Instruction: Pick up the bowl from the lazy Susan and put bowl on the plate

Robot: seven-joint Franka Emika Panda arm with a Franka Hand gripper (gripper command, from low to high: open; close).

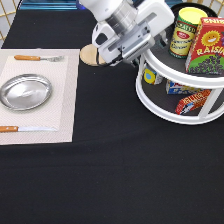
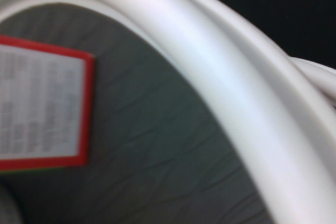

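Observation:
The lazy Susan [image 1: 150, 102] stands at the exterior view's right, with white rims and two tiers. Its top tier carries a yellow-lidded can [image 1: 184, 31] and a red raisin box [image 1: 208, 46]. A glossy black curved edge behind the can, at the picture's top, looks like the bowl [image 1: 194, 6]; most of it is hidden. My gripper [image 1: 149, 49] is pressed against the top tier's left rim. The silver plate [image 1: 25, 91] lies on a pale placemat at the left, far from the gripper. The wrist view shows the white rim [image 2: 247, 100] and grey shelf [image 2: 150, 150] from close by.
A fork [image 1: 37, 58] lies above the plate and a knife [image 1: 20, 129] below it on the placemat [image 1: 67, 100]. A round wooden coaster [image 1: 89, 55] sits beside the arm. Snack packets [image 1: 192, 100] fill the lower tier. A black cloth covers the table.

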